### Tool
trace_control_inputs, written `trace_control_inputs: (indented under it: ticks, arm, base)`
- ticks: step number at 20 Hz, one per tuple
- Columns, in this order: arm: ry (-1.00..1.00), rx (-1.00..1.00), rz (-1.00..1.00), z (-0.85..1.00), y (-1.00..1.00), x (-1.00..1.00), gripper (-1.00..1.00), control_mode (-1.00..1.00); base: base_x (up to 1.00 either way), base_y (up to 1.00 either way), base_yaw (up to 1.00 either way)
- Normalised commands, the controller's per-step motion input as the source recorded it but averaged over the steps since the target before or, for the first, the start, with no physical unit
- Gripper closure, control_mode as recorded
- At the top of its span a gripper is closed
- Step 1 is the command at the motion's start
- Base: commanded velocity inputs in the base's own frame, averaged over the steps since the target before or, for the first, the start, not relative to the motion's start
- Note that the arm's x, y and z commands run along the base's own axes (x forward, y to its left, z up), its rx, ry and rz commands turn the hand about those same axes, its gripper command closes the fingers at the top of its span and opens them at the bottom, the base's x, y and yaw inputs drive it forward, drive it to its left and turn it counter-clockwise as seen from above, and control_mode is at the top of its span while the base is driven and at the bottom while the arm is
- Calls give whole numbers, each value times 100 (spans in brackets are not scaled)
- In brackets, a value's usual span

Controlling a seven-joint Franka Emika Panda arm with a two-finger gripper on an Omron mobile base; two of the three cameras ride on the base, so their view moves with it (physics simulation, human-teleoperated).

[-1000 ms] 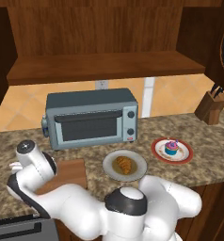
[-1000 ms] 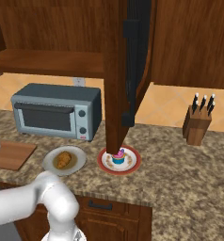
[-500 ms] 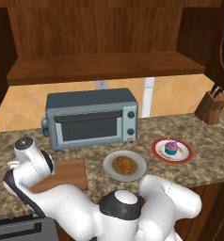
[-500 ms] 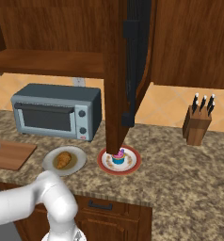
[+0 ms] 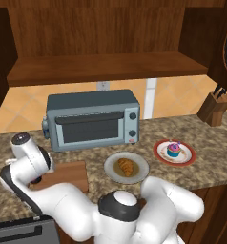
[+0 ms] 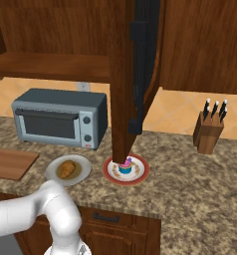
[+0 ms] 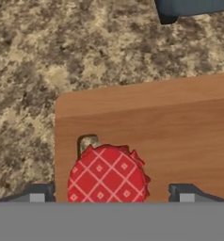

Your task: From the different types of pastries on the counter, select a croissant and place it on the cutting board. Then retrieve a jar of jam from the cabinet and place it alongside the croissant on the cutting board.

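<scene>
My gripper (image 7: 111, 193) is open and points down at the left end of the reddish-brown cutting board (image 7: 180, 122). Its two fingertips stand wide on either side of a small jar (image 7: 108, 174) with a red checked lid, and a gap shows on each side. The jar stands on the board beside the slot handle (image 7: 87, 141). In the left base view the white hand (image 5: 32, 157) hangs over the board (image 5: 67, 174) and hides the jar. The golden croissant (image 5: 126, 167) (image 6: 66, 168) lies on a round grey plate (image 5: 110, 164). The cabinet shelf (image 5: 106, 66) above looks bare.
A grey-blue toaster oven (image 5: 91, 119) stands behind the board and plate. The pink-and-blue cupcake (image 5: 173, 149) sits on a red-rimmed plate to the right. A knife block (image 5: 214, 108) is at the far right. An open cabinet door (image 6: 135, 74) hangs down over the cupcake.
The hand has shifted slightly left and upward over the board's left end. The croissant, the cupcake and the plates have stayed put.
</scene>
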Motion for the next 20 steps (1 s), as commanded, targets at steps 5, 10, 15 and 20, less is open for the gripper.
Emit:
trace_control_inputs:
  ticks: [5, 10, 15, 20]
  arm:
    - [0, 3, 0, 54, -13, 0, -100, -100]
    - [3, 0, 0, 90, -31, 13, -100, -100]
    - [10, -2, 0, 28, -92, 23, -100, -100]
    - [8, -2, 3, 8, -100, 27, -100, -100]
  base:
    - [0, 0, 0]
    - [0, 0, 0]
    - [0, 0, 0]
    - [0, 0, 0]
